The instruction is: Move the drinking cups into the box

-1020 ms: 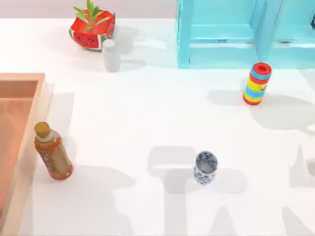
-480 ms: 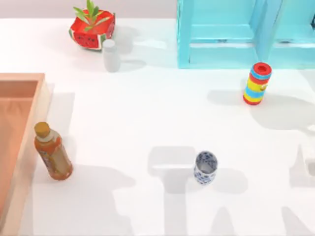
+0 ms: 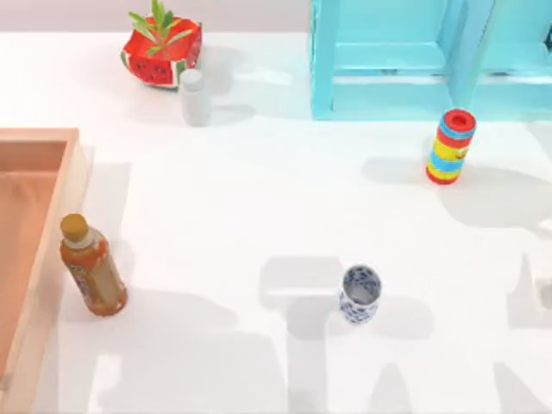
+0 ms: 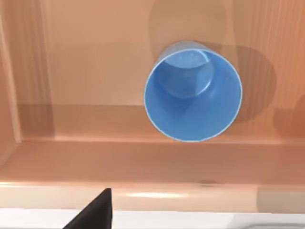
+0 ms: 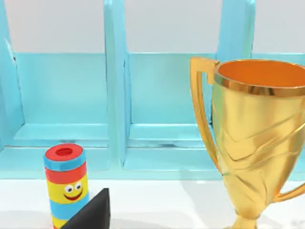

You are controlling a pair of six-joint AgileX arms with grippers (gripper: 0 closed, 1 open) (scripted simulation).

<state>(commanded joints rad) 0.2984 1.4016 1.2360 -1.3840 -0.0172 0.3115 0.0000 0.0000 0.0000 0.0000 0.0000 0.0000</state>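
Blue tumbler (image 4: 193, 90) stands upright on the wooden box (image 3: 34, 224) floor, free of my left gripper, whose finger state I cannot tell. Floral cup (image 3: 360, 293) sits mid-table, unmoved over the last second; only shadows shifted. It's next, I judge.

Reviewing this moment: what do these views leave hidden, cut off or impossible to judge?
- Wooden box: the top view's left edge cuts it off, so its floor holding the plain blue plastic tumbler lies outside that view.
- Left gripper: the left wrist view catches one dark fingertip at the frame's lower edge; open or shut is unclear.
- Right gripper: likewise one fingertip in the right wrist view.
- Gold trophy cup: the right wrist view's edges crop its base and one handle.
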